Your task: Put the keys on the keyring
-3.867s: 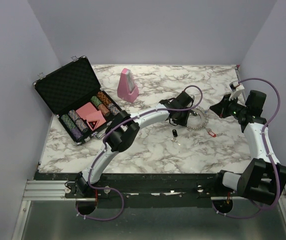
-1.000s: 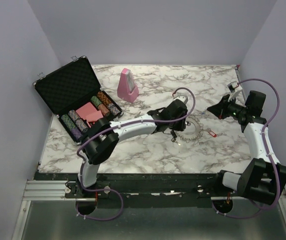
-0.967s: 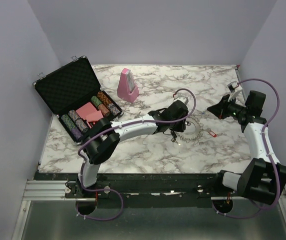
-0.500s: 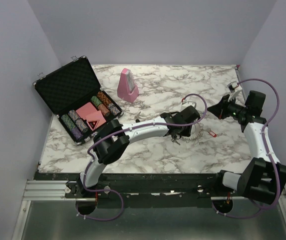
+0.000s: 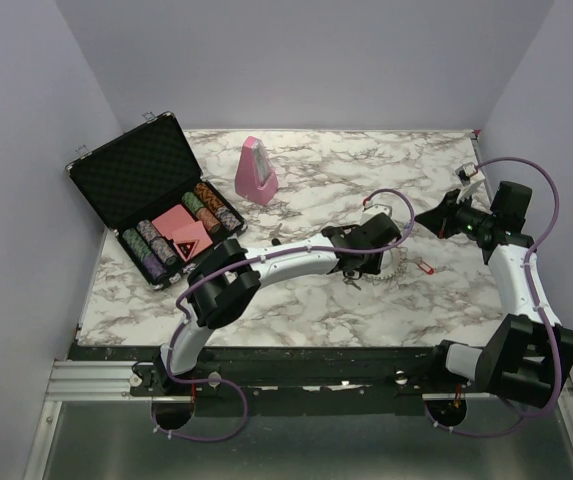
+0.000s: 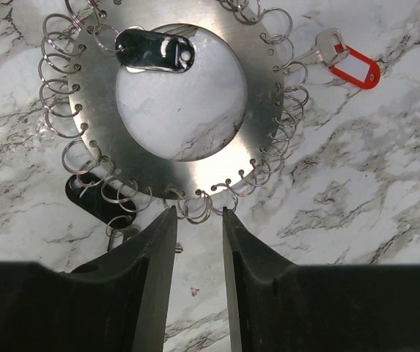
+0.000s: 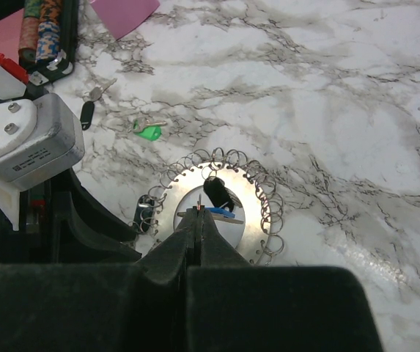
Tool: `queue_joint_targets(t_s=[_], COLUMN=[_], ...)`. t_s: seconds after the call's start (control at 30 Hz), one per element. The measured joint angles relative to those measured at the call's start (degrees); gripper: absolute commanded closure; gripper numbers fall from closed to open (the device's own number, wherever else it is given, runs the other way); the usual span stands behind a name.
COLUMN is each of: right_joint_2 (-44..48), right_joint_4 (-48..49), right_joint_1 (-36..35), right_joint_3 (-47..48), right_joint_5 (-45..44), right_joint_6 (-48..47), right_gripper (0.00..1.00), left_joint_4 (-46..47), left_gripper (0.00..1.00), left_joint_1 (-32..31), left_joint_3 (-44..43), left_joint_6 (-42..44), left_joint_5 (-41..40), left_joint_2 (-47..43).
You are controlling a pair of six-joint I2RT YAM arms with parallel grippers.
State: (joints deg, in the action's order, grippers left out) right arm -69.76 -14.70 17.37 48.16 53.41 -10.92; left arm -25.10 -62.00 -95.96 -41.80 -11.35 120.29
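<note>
The keyring (image 6: 262, 110) is a flat silvery disc with a round hole and small wire loops round its rim, lying on the marble (image 5: 396, 262). My left gripper (image 6: 196, 214) is open at its near rim, with a couple of loops between the fingertips. A black tag (image 6: 155, 50) lies in the hole. Close by are a red-capped key (image 6: 349, 64) and a black-capped key (image 6: 91, 202). My right gripper (image 7: 199, 208) hangs above the keyring (image 7: 257, 213), shut on a blue-capped key (image 7: 229, 213) held crosswise. Farther off lies a green-capped key (image 7: 149, 130).
An open black poker-chip case (image 5: 151, 205) stands at the back left, and a pink metronome (image 5: 255, 172) behind the middle. The red-capped key (image 5: 424, 267) lies just right of the keyring. Another black-capped key (image 7: 86, 114) lies near the case.
My left gripper has shifted slightly toward the near side, to over the keyring's near rim. The right arm has stayed still.
</note>
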Motion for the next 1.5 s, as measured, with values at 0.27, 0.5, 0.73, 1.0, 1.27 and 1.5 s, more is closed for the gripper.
queue_joint_targets(t_s=[0.27, 0.5, 0.73, 1.0, 1.27, 1.5], right_joint_2=[-0.44, -0.5, -8.74, -23.82, -28.57, -33.44], right_joint_4=[-2.58, -9.38, -12.46, -13.51, -12.33, -10.38], right_joint_1=[0.02, 1.75, 3.02, 2.97, -0.15, -4.42], right_joint_3=[0.15, 1.49, 5.35, 11.43, 16.52, 18.67], right_joint_5=[-5.73, -13.92, -21.49, -25.31, -25.68, -25.83], right_joint_6=[-4.37, -15.41, -23.37, -24.65, -22.77, -21.16], right_gripper=[1.0, 1.0, 1.0, 1.0, 1.0, 1.0], left_joint_4=[6.58, 18.4, 30.6, 31.56, 32.79, 33.77], left_gripper=[0.53, 0.01, 0.01, 0.01, 0.01, 0.01], left_joint_1=[0.48, 2.12, 8.13, 12.92, 13.6, 13.94], left_joint_3=[12.57, 34.95, 52.15, 65.33, 66.84, 67.8], left_joint_6=[3.96, 12.26, 16.87, 18.29, 19.12, 19.28], left_joint_5=[0.0, -1.49, -2.27, -0.35, 0.81, 1.84], left_joint_2=[-6.43, -33.7, -59.43, -73.42, -75.32, -75.01])
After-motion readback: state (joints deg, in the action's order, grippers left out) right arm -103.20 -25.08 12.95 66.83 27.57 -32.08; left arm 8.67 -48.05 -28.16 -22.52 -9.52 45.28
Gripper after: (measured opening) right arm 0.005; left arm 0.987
